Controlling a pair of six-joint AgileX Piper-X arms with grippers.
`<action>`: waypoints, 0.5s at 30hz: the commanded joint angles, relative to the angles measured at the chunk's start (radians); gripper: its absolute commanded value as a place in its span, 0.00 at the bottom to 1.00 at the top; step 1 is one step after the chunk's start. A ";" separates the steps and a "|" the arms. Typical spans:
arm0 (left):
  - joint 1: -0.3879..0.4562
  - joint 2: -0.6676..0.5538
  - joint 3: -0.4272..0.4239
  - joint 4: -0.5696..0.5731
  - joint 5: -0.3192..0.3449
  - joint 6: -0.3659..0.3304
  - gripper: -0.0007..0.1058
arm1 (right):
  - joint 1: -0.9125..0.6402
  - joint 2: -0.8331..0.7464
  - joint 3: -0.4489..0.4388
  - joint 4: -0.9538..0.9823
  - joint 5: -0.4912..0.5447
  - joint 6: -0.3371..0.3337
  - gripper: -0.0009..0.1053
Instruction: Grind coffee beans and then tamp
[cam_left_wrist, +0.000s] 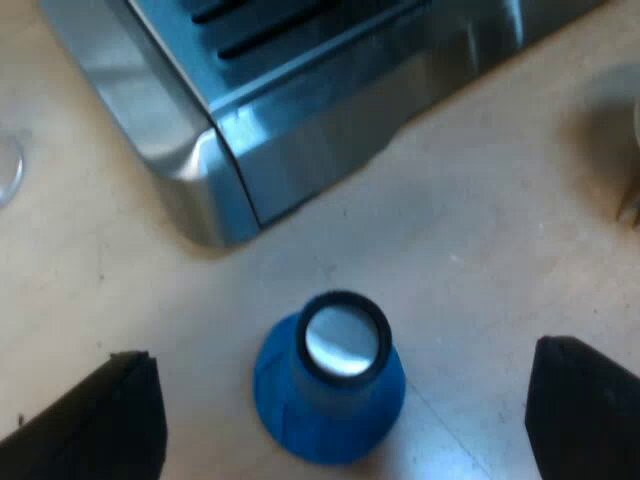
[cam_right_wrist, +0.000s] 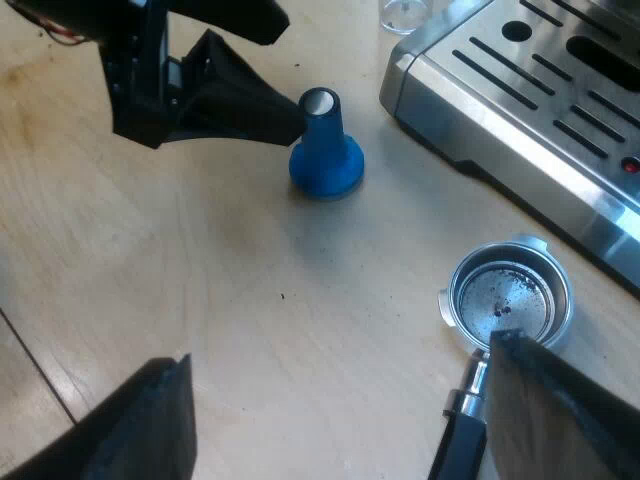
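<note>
Blue tamper (cam_left_wrist: 330, 390) stands upright on the counter (cam_right_wrist: 250, 300) near the espresso machine (cam_left_wrist: 300, 120), between the parted fingers of the left hand (cam_left_wrist: 355, 405). Judged rigid, weighty and smooth, so grip the narrow neck. Right hand (cam_right_wrist: 350, 420) is spread open over the metal holder (cam_right_wrist: 508, 297).

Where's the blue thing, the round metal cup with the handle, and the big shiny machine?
blue tamper (cam_left_wrist: 330, 420): left wrist view, its wide blue base.
metal holder (cam_right_wrist: 505, 295): right wrist view, inside its round basket.
espresso machine (cam_right_wrist: 440, 75): right wrist view, its slotted metal top.
</note>
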 joint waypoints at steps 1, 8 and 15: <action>-0.004 0.031 0.000 -0.063 -0.001 0.003 0.77 | 0.002 -0.005 -0.009 -0.014 -0.006 -0.018 0.59; -0.004 0.142 0.000 -0.136 0.001 0.003 0.77 | 0.002 -0.005 -0.009 -0.014 -0.006 -0.018 0.59; -0.004 0.202 0.000 -0.176 0.003 0.003 0.77 | 0.002 -0.005 -0.009 -0.014 -0.003 -0.018 0.59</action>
